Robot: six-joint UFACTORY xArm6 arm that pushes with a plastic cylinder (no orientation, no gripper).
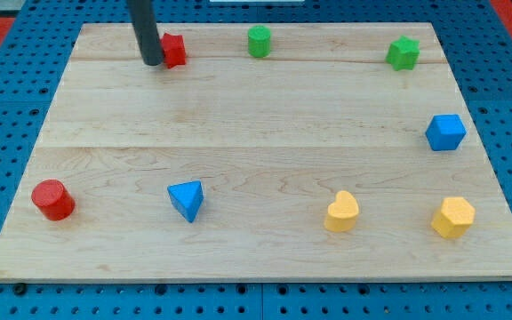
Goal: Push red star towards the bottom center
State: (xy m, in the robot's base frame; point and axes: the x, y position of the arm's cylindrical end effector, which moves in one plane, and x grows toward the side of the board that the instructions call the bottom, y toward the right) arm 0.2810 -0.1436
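Note:
The red star [175, 50] lies near the view's top left on the wooden board [256, 142], partly hidden by the dark rod. My tip [152, 62] rests on the board right against the star's left side. The view's bottom centre of the board lies far below and to the right of the star.
A green cylinder [259, 41] sits at top centre and a green star [403, 53] at top right. A blue cube [445, 132] is at the right edge. A red cylinder [53, 199], a blue triangle [187, 199], a yellow heart [341, 212] and a yellow hexagon [453, 217] line the bottom.

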